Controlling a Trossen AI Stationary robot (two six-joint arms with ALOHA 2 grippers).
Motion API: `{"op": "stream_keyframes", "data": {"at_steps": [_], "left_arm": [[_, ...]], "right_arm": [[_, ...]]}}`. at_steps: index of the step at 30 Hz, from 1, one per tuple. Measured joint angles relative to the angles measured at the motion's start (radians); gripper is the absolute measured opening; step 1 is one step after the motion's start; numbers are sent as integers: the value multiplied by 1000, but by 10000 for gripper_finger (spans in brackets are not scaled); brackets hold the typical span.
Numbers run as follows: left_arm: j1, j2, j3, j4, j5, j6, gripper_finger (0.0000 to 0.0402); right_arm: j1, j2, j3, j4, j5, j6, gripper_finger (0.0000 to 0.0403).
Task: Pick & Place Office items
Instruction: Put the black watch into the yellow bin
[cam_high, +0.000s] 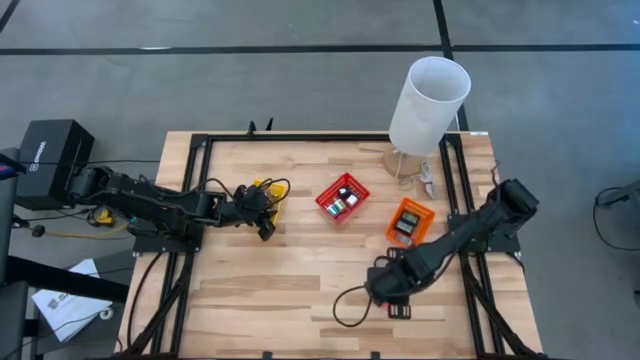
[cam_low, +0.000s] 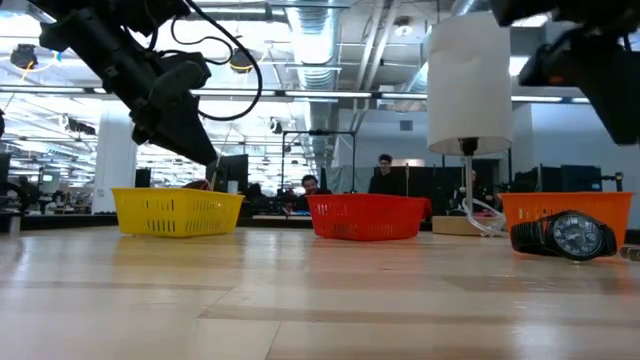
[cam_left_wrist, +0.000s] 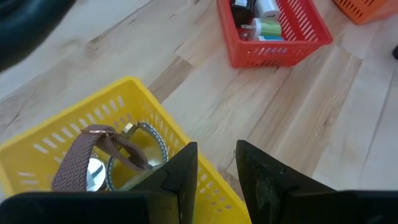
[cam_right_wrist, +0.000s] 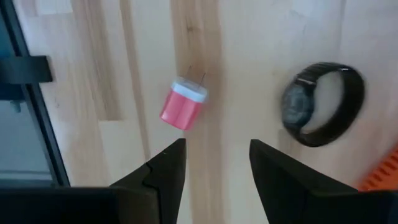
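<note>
The left gripper (cam_left_wrist: 216, 177), fingers parted and empty, hangs over the yellow basket (cam_left_wrist: 43, 146), while the right gripper (cam_right_wrist: 217, 168), open and empty, hovers above a pink plug-in charger (cam_right_wrist: 183, 104) lying beside a black wristwatch (cam_right_wrist: 322, 103) on the table (cam_right_wrist: 249, 56).

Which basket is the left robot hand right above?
The yellow basket, holding watch bands. The left gripper hangs over its rim; the red and orange baskets sit farther right.

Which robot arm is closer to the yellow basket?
The left one. The left gripper hangs right over the yellow basket, jaws open and empty. The right gripper is far off across the table, above a small pink plug-in charger.
</note>
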Motion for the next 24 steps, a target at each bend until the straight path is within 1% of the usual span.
{"op": "stream_keyframes", "data": {"at_steps": [3,6,9,15,21,24], "left_arm": [[0,0,0,4,0,0,104],[0,0,0,8,0,0,104],[0,0,0,13,0,0,104],[0,0,0,21,0,1,104],[0,0,0,25,0,2,104],[0,0,0,29,0,2,104]], "right_arm": [[29,0,-12,61,2,73,169],[48,0,-12,115,1,190,169],[62,0,-12,136,2,268,169],[74,2,-13,137,14,326,169],[72,2,-13,142,21,329,169],[73,2,-13,151,60,329,169]]}}
